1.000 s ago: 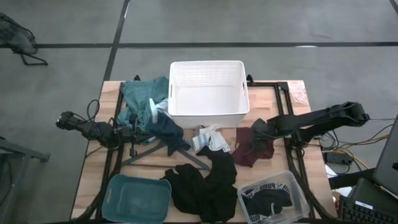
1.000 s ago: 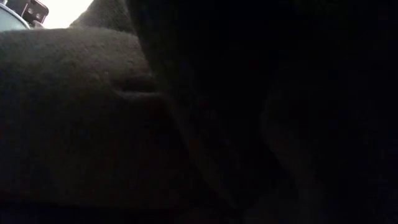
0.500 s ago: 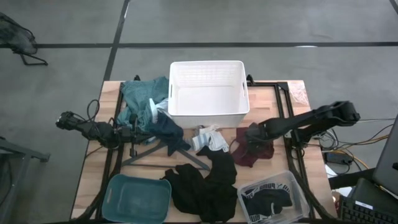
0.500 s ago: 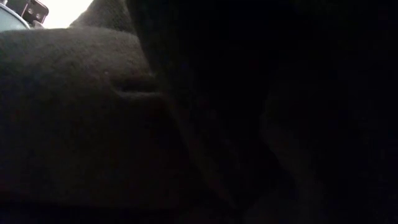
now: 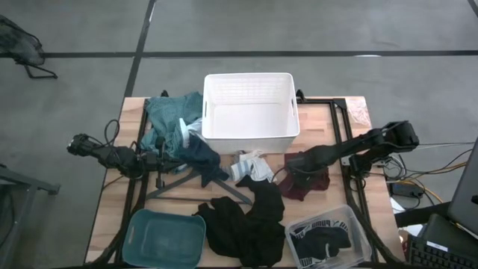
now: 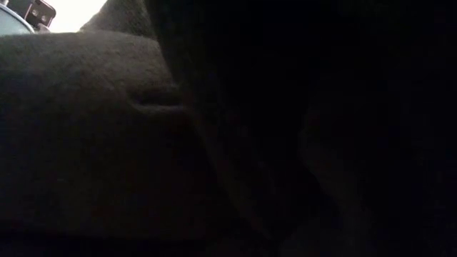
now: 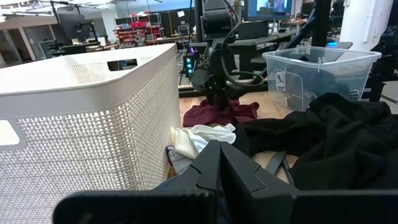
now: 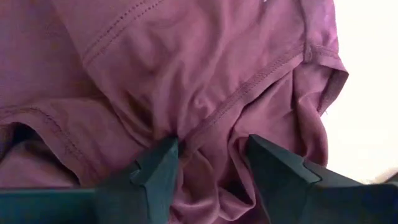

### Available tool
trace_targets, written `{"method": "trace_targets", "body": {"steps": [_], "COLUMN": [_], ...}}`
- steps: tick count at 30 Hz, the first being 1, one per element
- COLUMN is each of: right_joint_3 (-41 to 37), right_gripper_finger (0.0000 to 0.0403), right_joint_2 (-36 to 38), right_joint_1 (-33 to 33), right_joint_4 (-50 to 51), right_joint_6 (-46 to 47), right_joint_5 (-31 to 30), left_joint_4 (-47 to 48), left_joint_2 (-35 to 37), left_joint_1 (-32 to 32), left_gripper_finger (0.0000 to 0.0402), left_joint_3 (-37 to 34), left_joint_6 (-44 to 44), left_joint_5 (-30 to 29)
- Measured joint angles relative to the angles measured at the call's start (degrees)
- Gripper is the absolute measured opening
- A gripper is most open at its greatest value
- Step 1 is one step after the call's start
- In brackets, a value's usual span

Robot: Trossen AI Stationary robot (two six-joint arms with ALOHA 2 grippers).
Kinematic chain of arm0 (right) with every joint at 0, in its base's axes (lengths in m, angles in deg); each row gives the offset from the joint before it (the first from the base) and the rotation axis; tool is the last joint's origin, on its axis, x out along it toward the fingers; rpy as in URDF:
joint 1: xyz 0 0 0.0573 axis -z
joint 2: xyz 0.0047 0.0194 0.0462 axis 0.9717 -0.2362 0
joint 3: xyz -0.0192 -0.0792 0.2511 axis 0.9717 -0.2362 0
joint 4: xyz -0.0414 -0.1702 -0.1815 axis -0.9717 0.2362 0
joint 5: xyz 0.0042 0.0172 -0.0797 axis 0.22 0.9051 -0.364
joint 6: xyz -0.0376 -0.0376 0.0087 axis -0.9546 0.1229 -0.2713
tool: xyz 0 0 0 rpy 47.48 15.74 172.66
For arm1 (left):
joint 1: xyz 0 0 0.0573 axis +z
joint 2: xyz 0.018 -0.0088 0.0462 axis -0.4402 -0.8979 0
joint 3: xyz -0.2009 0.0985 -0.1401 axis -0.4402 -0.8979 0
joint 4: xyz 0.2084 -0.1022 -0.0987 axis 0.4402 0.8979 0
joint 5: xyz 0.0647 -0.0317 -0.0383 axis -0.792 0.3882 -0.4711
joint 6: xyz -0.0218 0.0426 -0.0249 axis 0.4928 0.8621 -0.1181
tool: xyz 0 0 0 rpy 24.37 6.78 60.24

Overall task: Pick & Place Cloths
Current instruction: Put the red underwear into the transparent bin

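High view evenly lit, sharp; low view nearly black, bright patch in top-left corner only.

Right arm reaching in from the tabletop's right edge toward its middle, wrist angled down, right gripper low with fingers parted. Left arm held level across the left edge, left gripper closed, pointing inward.

From the high view I can read one marking only: white lettering "PUMA" on the band of a dark cloth inside the clear plastic bin at the desk's near right corner. Nothing else is legible.
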Motion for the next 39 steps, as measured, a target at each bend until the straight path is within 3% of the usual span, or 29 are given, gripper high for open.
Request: {"method": "trace_targets", "body": {"steps": [5, 15, 25, 39], "right_joint_3": [-0.01, -0.18, 1.26, 7.68], "right_gripper_finger": [0.0145, 0.0019, 0.0009, 0.0008], "right_joint_2": [-0.08, 2.56, 8.42, 27.62], "right_joint_1": [-0.02, 0.00, -0.02, -0.13], "right_joint_4": [-0.61, -0.62, -0.39, -0.55], "right_joint_6": [-0.70, -0.87, 1.07, 4.15], "right_joint_5": [0.29, 0.01, 0.33, -0.24], "left_joint_4": [0.00, 0.00, 0.00, -0.02], "left_joint_2": [-0.01, -0.01, 0.01, 0.00], "left_joint_1": [0.03, 0.03, -0.01, -0.01], "left_gripper_finger": [0.0012, 0.0012, 0.0012, 0.0012], "left_joint_3": [0.00, 0.00, 0.00, 0.00], "left_joint_6": [0.00, 0.00, 0.00, 0.00], "left_joint_5": [0.00, 0.00, 0.00, 0.00]}}
